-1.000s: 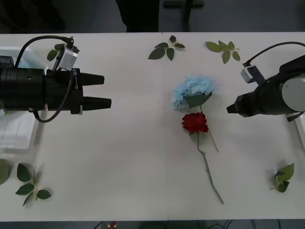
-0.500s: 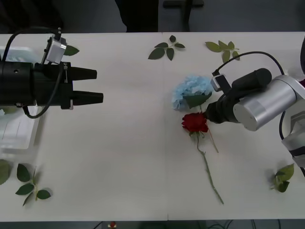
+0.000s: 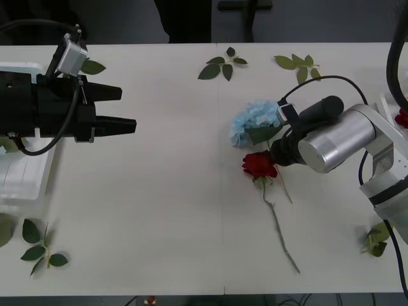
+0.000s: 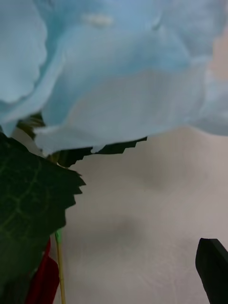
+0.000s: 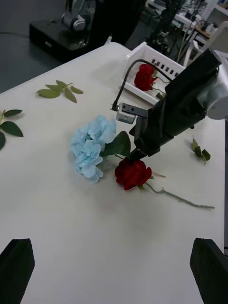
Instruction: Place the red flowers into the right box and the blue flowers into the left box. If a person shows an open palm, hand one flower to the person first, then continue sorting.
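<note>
Nearest the camera, low in the front view, the rose's thin green stem [image 3: 278, 228] runs from the lower centre-right of the frame up to the red rose head [image 3: 259, 164] at centre-right. Just above it, touching, lies the blue hydrangea [image 3: 256, 118] with its broad green leaf.

The right tool [image 3: 275, 155] has swung in from the right edge of the frame over the last second and now noses against the spot where the two flowers meet. Its jaws are open; the right wrist view has blue petals and the leaf pressed close, with one black fingertip [image 4: 214, 267] at the lower right corner. That suggests a pick is about to begin, though which flower is unclear.

The left tool [image 3: 121, 109], jaws parted and empty, has drawn back to the upper left, over the left box [image 3: 25, 182].

Farther off, the right box [image 5: 159, 71] already holds one red rose [image 5: 144, 76].
</note>
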Action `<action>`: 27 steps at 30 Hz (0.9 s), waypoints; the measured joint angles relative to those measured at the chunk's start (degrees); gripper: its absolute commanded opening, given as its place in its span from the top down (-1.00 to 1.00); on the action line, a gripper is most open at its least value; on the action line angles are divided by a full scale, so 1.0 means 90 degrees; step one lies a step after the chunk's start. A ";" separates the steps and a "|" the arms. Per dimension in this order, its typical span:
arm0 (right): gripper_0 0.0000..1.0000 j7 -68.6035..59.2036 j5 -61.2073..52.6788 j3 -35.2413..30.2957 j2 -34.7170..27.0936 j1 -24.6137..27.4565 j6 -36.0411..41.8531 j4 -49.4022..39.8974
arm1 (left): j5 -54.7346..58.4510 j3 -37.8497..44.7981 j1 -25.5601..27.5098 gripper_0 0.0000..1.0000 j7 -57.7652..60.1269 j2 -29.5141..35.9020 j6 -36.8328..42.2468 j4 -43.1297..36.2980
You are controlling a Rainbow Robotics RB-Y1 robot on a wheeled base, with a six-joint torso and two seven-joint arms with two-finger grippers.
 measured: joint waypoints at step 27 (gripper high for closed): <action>1.00 -0.0204 0.0282 0.0481 -0.0001 -0.0001 -0.0331 0.0429 | -0.1136 0.0222 0.0254 -0.91 0.2630 -0.0676 0.0256 -0.0687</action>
